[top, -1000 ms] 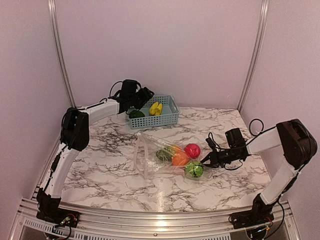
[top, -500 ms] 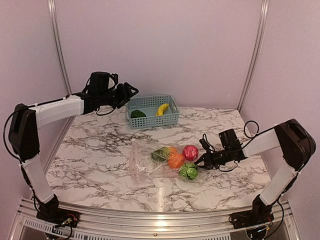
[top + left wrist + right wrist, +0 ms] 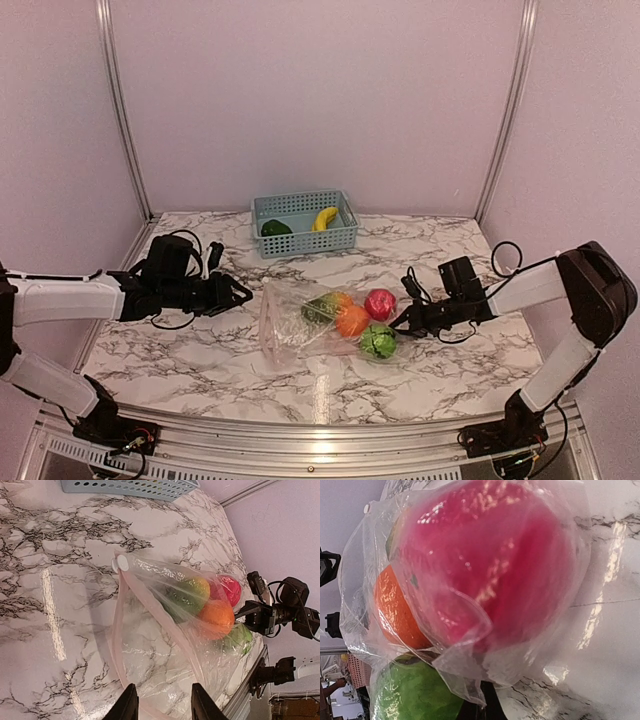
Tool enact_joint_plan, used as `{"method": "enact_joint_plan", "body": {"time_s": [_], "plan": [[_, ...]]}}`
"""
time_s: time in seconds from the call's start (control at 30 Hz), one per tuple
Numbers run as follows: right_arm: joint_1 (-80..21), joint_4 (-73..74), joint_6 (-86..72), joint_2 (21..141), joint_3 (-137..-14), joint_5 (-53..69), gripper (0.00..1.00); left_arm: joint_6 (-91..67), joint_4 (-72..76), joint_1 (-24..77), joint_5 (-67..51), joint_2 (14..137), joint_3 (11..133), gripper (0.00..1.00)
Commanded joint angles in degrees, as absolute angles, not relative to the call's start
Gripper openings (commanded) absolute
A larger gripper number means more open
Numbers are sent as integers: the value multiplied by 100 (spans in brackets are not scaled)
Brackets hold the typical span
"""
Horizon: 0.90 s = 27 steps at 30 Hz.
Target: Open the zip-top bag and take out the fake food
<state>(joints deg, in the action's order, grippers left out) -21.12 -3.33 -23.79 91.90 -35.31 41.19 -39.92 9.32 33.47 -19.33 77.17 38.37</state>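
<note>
My left arm lies low and stretched out, my left pincer (image 3: 238, 294) a bit open; my right pincer (image 3: 401, 322) squeezes the zip-top bag (image 3: 285, 325)

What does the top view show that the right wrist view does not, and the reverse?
Only the top view: the blue basket holding a banana and a green pepper. Only the right wrist view: the fine creases of the plastic, close up. Both: the bag, with the red fruit, the orange and the green leafy piece inside.
</note>
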Motion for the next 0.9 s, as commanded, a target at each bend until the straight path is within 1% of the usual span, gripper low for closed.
{"method": "enact_joint_plan", "body": {"time_s": [0.0, 0.1, 0.3, 0.47, 0.53, 0.6, 0.63, 0.7, 0.73, 0.77, 0.8, 0.87], "plan": [[-2188, -150, -2256, 9353, -3681, 4029, 0, -3994, 1360, 3419, -2008, 7643, 3582, 36], [-2197, -34, -2161, 9366, -3686, 3959, 0, -4011, 1819, 3508, -2089, 8094, 3523, 35], [-2197, 253, -1967, 9531, -3841, 3893, 0, -3859, 2604, 3747, -2270, 9257, 3978, 30], [-2146, 792, -1748, 9647, -4223, 3649, 0, -3417, 3244, 4051, -2279, 9980, 4358, 31], [-2026, 839, -1842, 9585, -4295, 3668, 9, -3142, 3404, 4134, -2296, 10177, 4477, 32], [-1902, 862, -1956, 9519, -4412, 3739, 28, -2919, 3593, 4173, -2230, 10337, 4520, 35], [-1858, 886, -1987, 9494, -4497, 3731, 36, -2792, 3701, 4175, -2201, 10404, 4519, 38], [-1748, 905, -2052, 9487, -4652, 3705, 46, -2596, 3969, 4175, -2150, 10516, 4474, 46], [-1689, 901, -2087, 9515, -4732, 3703, 55, -2508, 4165, 4170, -2150, 10573, 4452, 50], [-1635, 897, -2127, 9563, -4812, 3713, 60, -2384, 4264, 4174, -2159, 10618, 4454, 59], [-1596, 897, -2141, 9636, -4896, 3742, 62, -2251, 4300, 4187, -2150, 10663, 4470, 63], [-1552, 903, -2147, 9786, -5086, 3811, 64, -1969, 4304, 4205, -2117, 10739, 4543, 68]]}}
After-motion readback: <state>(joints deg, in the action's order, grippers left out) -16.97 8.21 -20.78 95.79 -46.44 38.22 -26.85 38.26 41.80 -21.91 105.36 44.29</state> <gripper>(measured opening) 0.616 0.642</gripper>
